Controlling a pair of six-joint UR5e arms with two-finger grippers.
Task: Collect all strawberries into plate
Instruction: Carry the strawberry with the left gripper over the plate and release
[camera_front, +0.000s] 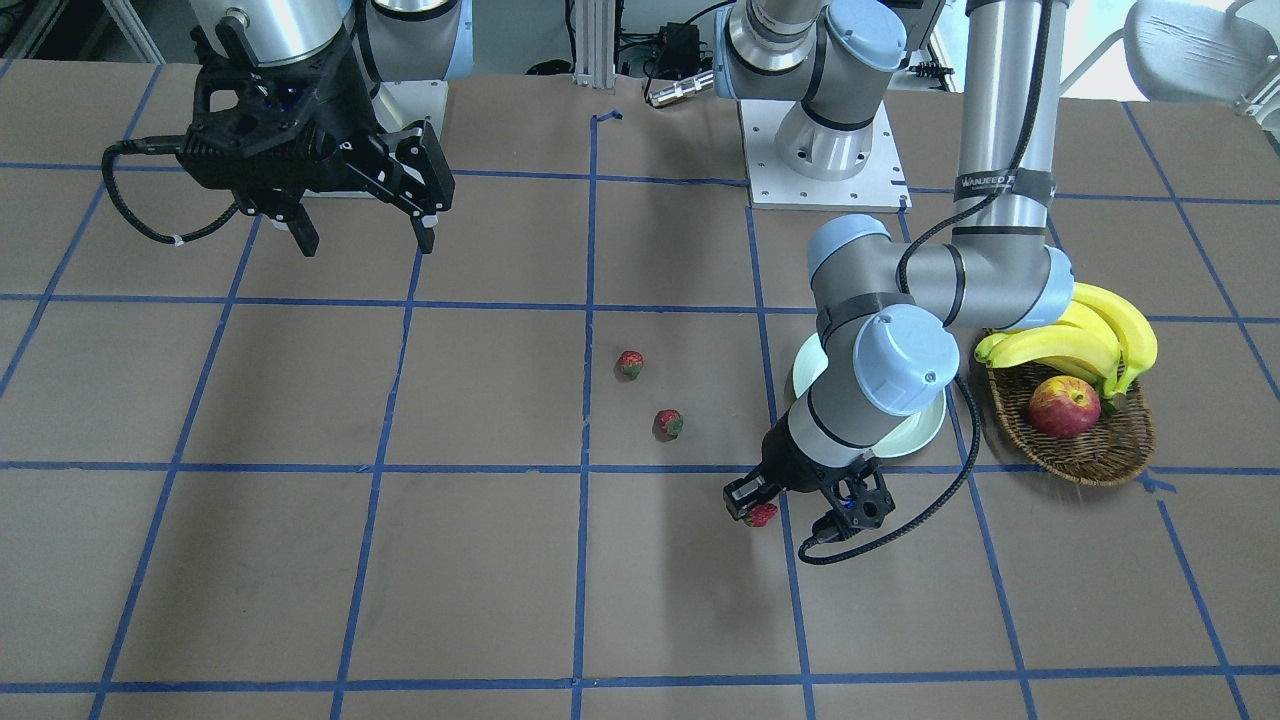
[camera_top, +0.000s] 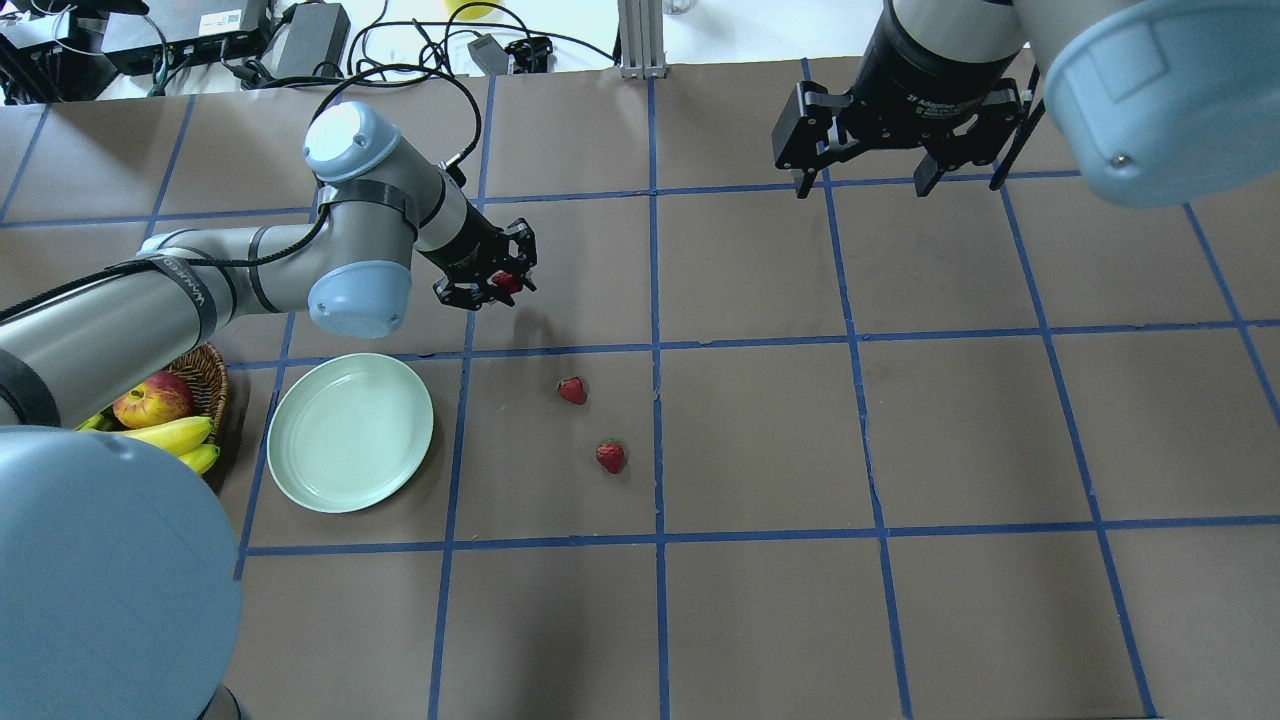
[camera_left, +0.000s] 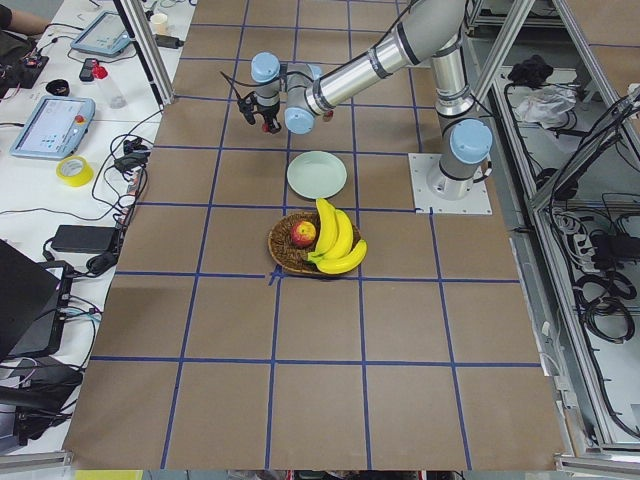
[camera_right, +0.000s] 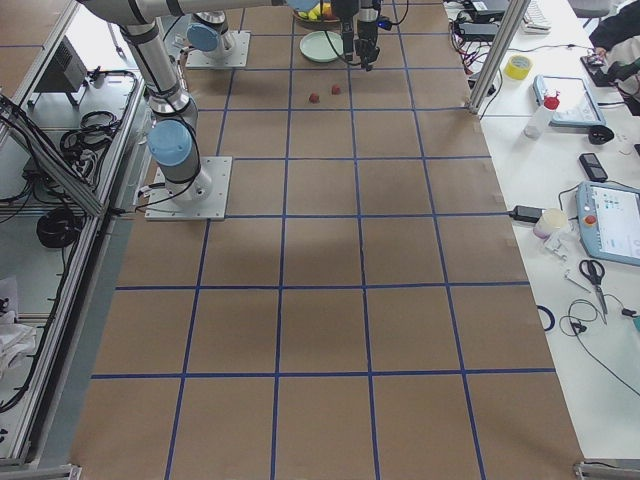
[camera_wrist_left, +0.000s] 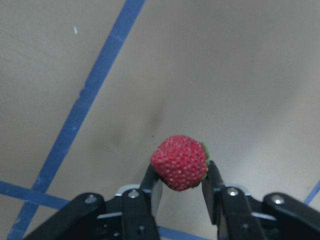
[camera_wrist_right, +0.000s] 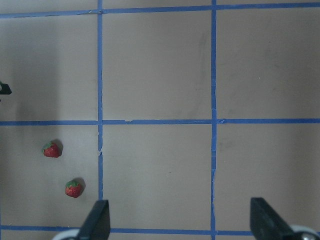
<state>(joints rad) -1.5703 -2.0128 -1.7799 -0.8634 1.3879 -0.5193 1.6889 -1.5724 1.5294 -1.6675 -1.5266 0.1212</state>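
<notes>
Working outward from the robot, you find first, at the left edge of the table (camera_top: 760, 430), the basket (camera_top: 205, 368) holding an apple (camera_top: 153, 398) and bananas (camera_top: 178, 436), and just right of it the plate (camera_top: 350, 432). Right of the plate and well apart from it, the first strawberry (camera_top: 611, 456) rests on the table beside the central tape line (camera_top: 657, 430). The second strawberry (camera_top: 572, 390) lies near it, slightly farther and to the left. Farther out, beyond the plate's right rim, note the left gripper (camera_top: 503, 284): its jaws are narrowed onto the third strawberry (camera_wrist_left: 180, 162), which is pinched by its sides between the two fingers (camera_wrist_left: 211, 192) and held over bare table. Farthest, on the right, you see the right gripper (camera_top: 862, 188) hanging above the table, its jaws spread wide.
</notes>
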